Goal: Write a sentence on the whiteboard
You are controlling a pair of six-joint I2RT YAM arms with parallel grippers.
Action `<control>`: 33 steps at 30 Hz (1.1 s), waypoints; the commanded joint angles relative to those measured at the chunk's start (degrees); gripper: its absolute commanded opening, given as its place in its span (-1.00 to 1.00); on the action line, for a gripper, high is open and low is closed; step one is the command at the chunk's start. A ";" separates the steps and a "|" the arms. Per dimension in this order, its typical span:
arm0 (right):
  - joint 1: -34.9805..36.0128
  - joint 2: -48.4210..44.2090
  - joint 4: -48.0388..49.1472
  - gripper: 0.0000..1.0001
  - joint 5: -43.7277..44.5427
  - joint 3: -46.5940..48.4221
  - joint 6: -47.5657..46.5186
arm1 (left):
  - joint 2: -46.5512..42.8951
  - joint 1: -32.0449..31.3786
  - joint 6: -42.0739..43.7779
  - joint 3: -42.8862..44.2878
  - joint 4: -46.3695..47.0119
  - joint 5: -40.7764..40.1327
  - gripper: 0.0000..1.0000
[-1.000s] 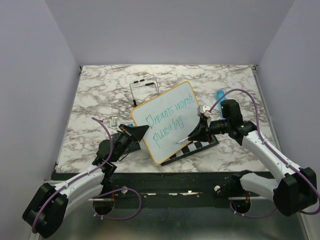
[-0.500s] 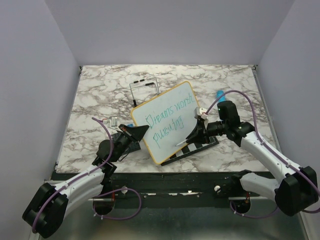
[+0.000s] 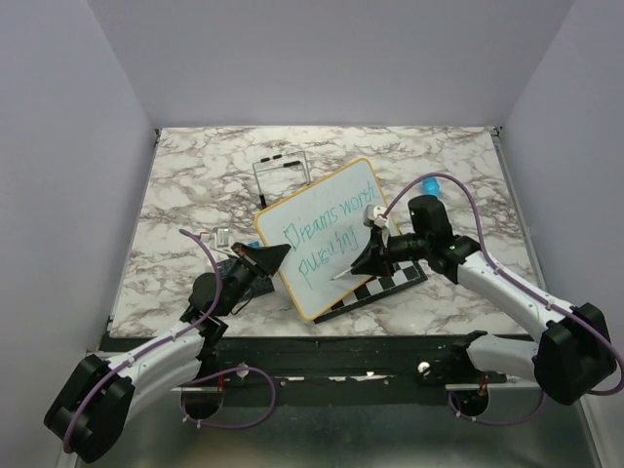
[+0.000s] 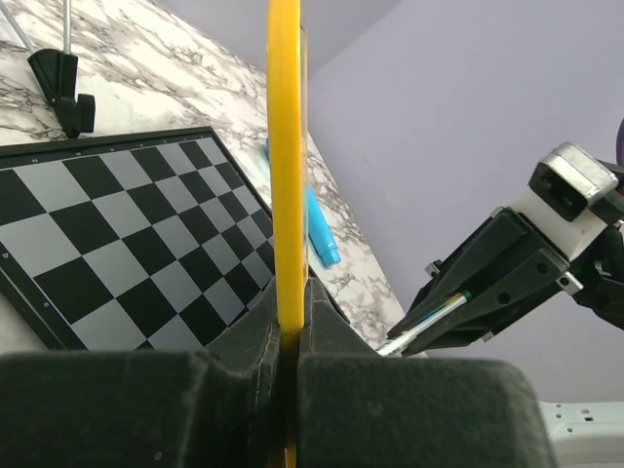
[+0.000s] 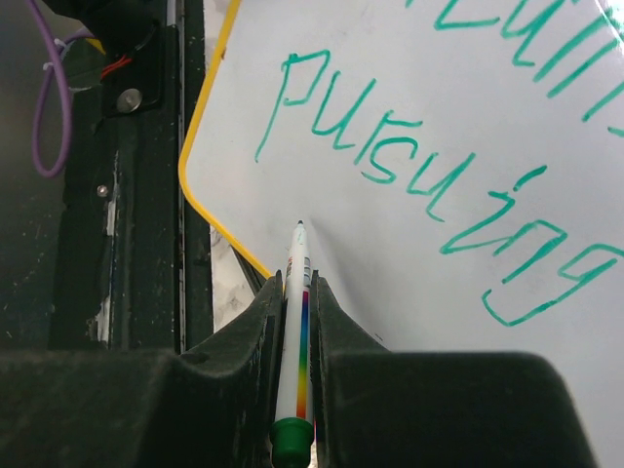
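Observation:
The whiteboard [image 3: 322, 234], white with a yellow frame, is held up tilted by my left gripper. The sentence [image 3: 327, 232] is in teal, with two lines showing: "Dreams worth" and "pursuing". My left gripper [image 3: 274, 256] is shut on the board's lower left frame, seen edge-on as a yellow strip [image 4: 284, 146] between my left gripper's [image 4: 290, 322] pads. My right gripper [image 3: 365, 261] is shut on a white rainbow-striped marker [image 5: 295, 292]. The marker's tip is on or just off the blank board [image 5: 439, 127] below "pursuing" [image 5: 419, 175]; I cannot tell which. In the right wrist view my right gripper [image 5: 295, 289] points at the board.
A black-and-white chessboard [image 3: 392, 284] lies flat under and behind the whiteboard, and also shows in the left wrist view [image 4: 127, 244]. A blue cap-like piece [image 3: 430, 185] lies at the right. A thin wire stand [image 3: 283, 175] is behind the board. A dark and blue item [image 3: 222, 236] lies at the left.
My right gripper has moved slightly left and down along the board with the marker, within the blank area below "pursuing". The left arm and board have not moved.

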 commanded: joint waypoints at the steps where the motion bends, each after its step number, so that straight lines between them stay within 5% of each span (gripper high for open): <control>1: 0.30 0.72 0.55 -0.99 1.62 0.44 0.11 | -2.20 -0.19 0.93 0.14 4.27 -2.90 -1.00; 17: 0.21 4.32 1.51 -0.99 6.63 2.10 2.74 | -1.76 -0.19 1.11 -0.21 5.06 -2.81 -1.00; 33: 1.17 6.78 2.75 -0.99 1.53 3.33 4.59 | -0.44 -0.19 1.02 -0.56 6.55 -2.64 -1.00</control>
